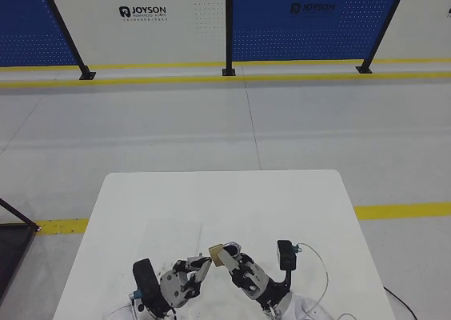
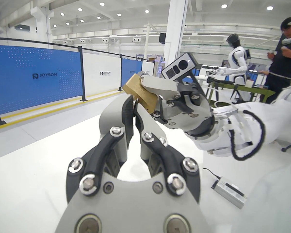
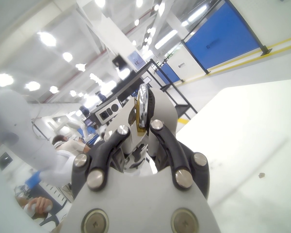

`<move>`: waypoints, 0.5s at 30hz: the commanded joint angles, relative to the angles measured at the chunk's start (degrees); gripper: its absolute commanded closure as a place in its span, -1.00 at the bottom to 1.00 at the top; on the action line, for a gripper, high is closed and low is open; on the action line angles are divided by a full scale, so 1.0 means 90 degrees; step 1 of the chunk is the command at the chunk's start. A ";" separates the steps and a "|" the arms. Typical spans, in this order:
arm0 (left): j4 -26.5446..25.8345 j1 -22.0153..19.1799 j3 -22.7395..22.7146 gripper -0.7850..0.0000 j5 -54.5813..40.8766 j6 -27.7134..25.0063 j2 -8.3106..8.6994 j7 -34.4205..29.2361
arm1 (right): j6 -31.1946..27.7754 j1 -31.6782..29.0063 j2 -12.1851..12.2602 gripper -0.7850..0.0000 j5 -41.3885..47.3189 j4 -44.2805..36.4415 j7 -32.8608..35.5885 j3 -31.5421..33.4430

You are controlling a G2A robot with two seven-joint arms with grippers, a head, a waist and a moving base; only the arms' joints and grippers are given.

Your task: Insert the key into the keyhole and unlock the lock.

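Left hand [image 2: 133,105] is pinched shut on a thin sliver of metal that I take for the key [image 2: 136,103], its tip meeting the bottom end of the brass lock [image 2: 138,90]. Right hand [image 3: 143,112], just to the right of it, is clamped on the lock's body and holds it lifted off the white surface [image 1: 209,200], above the near edge and about midway along it.

So the fetching looks done: the lock is up and steadied in one hand, the key is gripped in the other, and the two are brought together. Whether the key has gone into the keyhole at all I cannot tell, because the left fingers [image 2: 126,112] hide the meeting point. The chrome shackle [image 3: 142,103] sits between the right hand's fingers, and I cannot see that it has sprung. By my judgement, what is left is seating the key fully, the turn, and the shackle's release.
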 commanded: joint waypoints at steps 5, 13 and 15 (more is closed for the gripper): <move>0.0029 0.0014 0.0034 1.00 0.0711 0.0819 -0.0004 0.0470 | 0.0009 -0.0001 0.0003 1.00 0.0035 0.0003 0.0020 -0.0004; 0.0091 -0.0005 0.0133 1.00 0.1630 0.1833 -0.0008 0.0649 | 0.0000 0.0008 0.0009 1.00 0.0081 0.0033 0.0055 -0.0006; 0.0100 -0.0021 0.0144 1.00 0.1853 0.2171 -0.0013 0.0692 | -0.0010 0.0008 0.0011 1.00 0.0094 0.0042 0.0059 -0.0007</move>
